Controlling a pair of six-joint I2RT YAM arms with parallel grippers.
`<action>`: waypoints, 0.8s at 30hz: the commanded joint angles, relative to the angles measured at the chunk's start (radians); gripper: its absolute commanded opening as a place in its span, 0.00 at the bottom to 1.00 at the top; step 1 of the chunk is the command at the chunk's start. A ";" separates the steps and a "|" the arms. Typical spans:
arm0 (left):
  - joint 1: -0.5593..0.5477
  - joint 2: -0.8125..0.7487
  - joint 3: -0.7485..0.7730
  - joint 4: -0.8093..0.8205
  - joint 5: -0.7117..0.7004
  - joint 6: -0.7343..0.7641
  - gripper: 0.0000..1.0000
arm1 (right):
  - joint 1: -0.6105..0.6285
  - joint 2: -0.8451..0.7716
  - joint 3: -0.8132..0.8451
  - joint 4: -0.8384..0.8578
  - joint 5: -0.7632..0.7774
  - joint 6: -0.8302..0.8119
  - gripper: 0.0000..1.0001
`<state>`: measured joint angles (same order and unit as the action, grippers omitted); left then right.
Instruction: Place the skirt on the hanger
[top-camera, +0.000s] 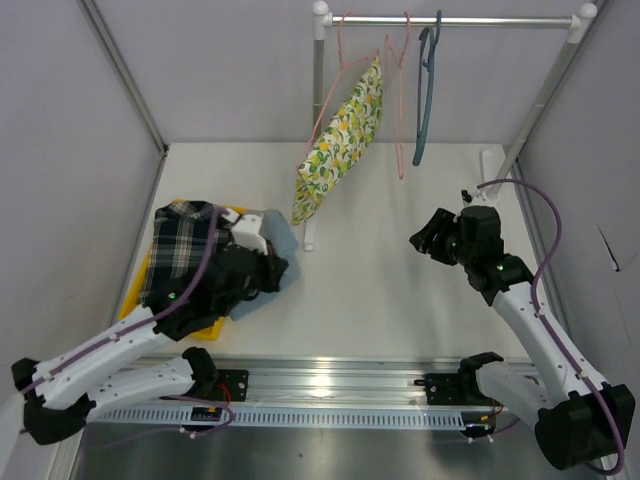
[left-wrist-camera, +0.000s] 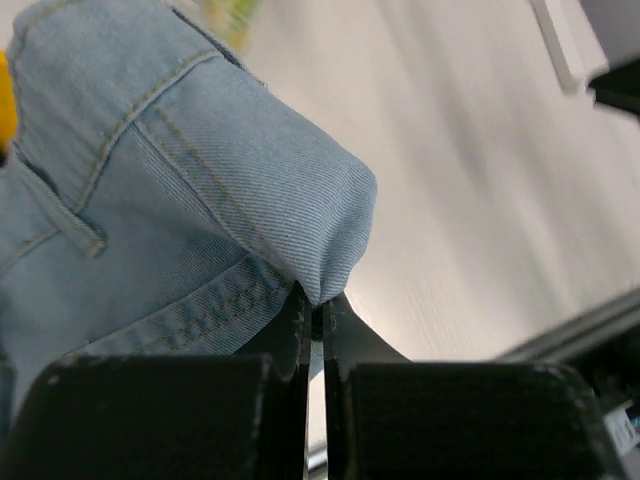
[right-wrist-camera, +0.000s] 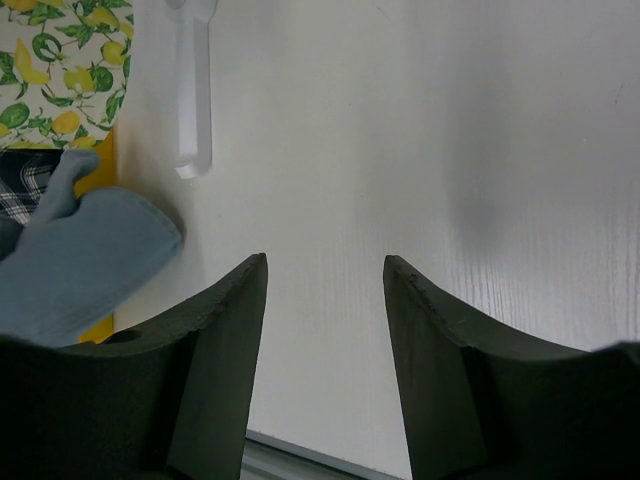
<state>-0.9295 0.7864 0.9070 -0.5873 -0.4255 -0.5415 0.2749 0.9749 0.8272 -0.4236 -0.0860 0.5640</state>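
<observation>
the pale lemon-print cloth skirt (top-camera: 345, 140) hangs on the thin pink wire hanger (top-camera: 322, 112) at the rail (top-camera: 450, 19). it looks light and limp, so take it by the waistband. the left gripper (left-wrist-camera: 318, 310) is pressed together on the blue denim skirt (left-wrist-camera: 180, 200). the right gripper (right-wrist-camera: 325, 265) is spread and empty.

Lemon-print skirt (top-camera: 340, 150) on pink hanger (top-camera: 341, 45)

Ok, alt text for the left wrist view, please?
The left gripper is shut on a folded edge of the light blue denim skirt, which fills the left of the frame. Blurred white table lies behind.
</observation>
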 joint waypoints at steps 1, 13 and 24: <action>-0.132 0.106 -0.060 0.208 -0.010 -0.095 0.00 | 0.009 -0.025 0.032 -0.021 0.032 -0.012 0.56; -0.272 0.525 -0.092 0.541 0.142 -0.140 0.39 | 0.010 -0.056 -0.062 -0.038 0.025 -0.015 0.57; -0.187 0.263 -0.119 0.182 -0.151 -0.253 0.75 | 0.145 0.092 -0.050 0.052 0.003 -0.030 0.61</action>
<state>-1.1572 1.1500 0.7959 -0.2470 -0.4191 -0.6994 0.3561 1.0210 0.7231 -0.4240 -0.0933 0.5606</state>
